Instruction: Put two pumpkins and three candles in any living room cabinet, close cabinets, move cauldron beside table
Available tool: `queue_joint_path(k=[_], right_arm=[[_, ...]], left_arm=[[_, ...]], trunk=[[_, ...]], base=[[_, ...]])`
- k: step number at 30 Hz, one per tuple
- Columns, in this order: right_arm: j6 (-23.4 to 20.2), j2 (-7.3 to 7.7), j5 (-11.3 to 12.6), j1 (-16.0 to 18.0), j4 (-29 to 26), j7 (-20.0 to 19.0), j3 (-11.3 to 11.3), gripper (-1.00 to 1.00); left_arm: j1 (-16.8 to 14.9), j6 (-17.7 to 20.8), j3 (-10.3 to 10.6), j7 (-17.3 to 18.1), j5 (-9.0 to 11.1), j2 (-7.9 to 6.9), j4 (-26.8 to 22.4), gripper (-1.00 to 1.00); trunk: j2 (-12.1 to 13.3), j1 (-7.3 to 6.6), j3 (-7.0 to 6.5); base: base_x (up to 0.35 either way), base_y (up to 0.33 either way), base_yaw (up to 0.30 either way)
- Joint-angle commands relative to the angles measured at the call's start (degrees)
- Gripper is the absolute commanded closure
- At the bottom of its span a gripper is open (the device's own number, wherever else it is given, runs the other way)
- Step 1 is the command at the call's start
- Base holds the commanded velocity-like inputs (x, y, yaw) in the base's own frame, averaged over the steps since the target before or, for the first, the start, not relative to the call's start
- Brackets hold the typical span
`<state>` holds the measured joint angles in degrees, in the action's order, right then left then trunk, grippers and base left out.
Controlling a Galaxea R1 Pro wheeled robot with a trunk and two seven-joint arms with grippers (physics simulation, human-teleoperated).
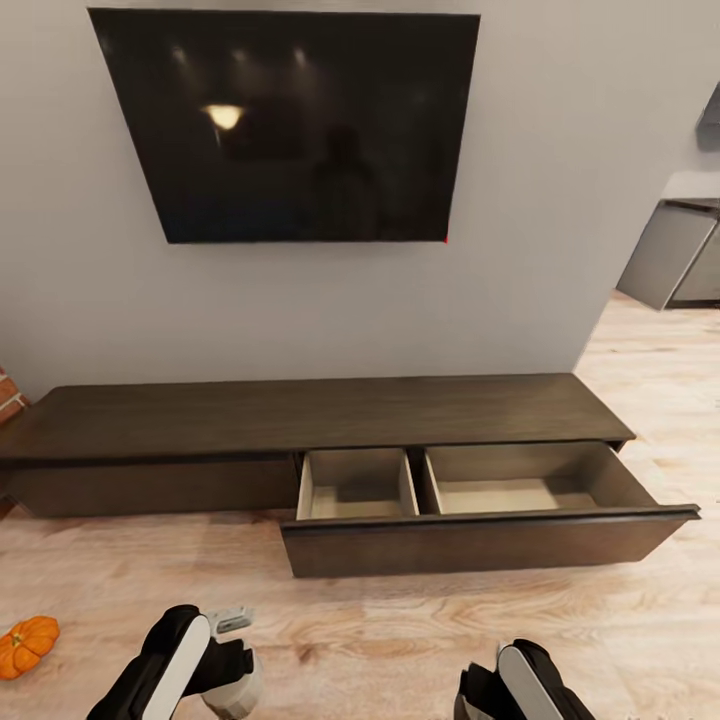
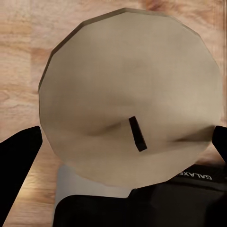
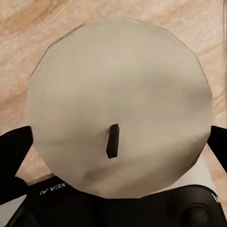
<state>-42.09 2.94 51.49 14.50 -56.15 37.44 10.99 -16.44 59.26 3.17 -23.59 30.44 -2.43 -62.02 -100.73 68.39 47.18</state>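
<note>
Clamped a candle in the left gripper, another in the right gripper; best lowered upright into the open cabinet drawer compartments ahead.

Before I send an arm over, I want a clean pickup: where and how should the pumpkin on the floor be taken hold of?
Grip the pumpkin across its squat ribbed body, coming straight down from above with the pincer spanning its widest part. It sits low on the wood floor, so a side approach would likely scrape the boards. Both pincers already hold candles, so one must unload first.
</note>
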Motion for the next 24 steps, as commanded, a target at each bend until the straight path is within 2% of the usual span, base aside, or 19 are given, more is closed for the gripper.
queue_joint_path(k=[1,7,14,24], right_arm=[[0.2,0.00,0.1,0.0,0.3,0.0,0.0,1.00],[0.6,-0.12,0.1,0.0,3.3,0.0,0.0,1.00],[0.5,-0.21,0.5,0.0,3.9,-0.5,-0.4,1.00],[0.5,0.16,0.3,0.0,4.0,-6.8,-0.5,1.00]], left_arm=[[0.0,0.0,0.0,0.0,0.1,0.05,-0.1,1.00],[0.0,0.0,-0.1,0.0,0.1,0.01,-2.8,1.00],[0.0,0.1,-0.1,0.0,0.1,0.13,-3.7,1.00],[0.0,0.2,0.2,-0.1,0.1,0.16,-4.0,1.00]], trunk=[[0.0,-0.01,-0.01],[0.0,-0.01,-0.02],[0.0,-0.01,-0.33],[0.0,-0.01,-0.66]], base=[[0.000,0.000,-0.205],[0.000,0.000,-0.236],[0.000,0.000,-0.139],[0.000,0.000,-0.188]])
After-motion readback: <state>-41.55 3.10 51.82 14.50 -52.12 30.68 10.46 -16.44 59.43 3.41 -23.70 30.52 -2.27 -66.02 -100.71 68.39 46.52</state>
